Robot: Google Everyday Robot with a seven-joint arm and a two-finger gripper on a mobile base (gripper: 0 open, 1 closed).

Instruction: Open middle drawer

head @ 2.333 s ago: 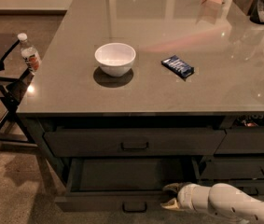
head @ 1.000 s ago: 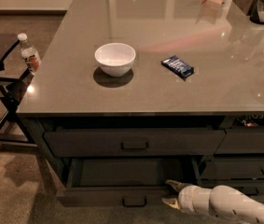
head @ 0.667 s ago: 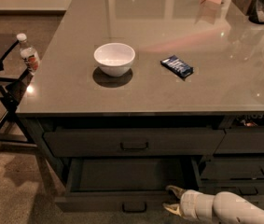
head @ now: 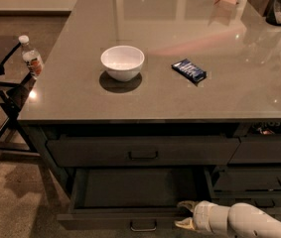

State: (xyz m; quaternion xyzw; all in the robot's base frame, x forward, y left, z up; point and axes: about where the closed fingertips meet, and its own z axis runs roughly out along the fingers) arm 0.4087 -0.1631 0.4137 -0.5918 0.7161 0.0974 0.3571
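The middle drawer (head: 130, 217) is the wide dark drawer under the top drawer (head: 142, 151). It stands pulled out towards me, and its dark inside (head: 140, 187) shows with nothing visible in it. Its small loop handle (head: 143, 226) is at the centre of the front, at the frame's bottom edge. My gripper (head: 183, 215), on a white arm coming in from the bottom right, is at the drawer front's top edge, right of the handle. Its fingers are closed on the edge, one over the drawer's inside and one in front of the drawer face.
On the grey countertop (head: 80, 93) are a white bowl (head: 122, 62) and a blue packet (head: 189, 70). A water bottle (head: 31, 57) stands on a dark frame at the left. Narrower drawers (head: 266, 150) stack at the right. Items stand at the counter's far right corner.
The drawer front has come slightly further out towards me, and my gripper has moved slightly down and towards me along with it. Nothing on the countertop has moved.
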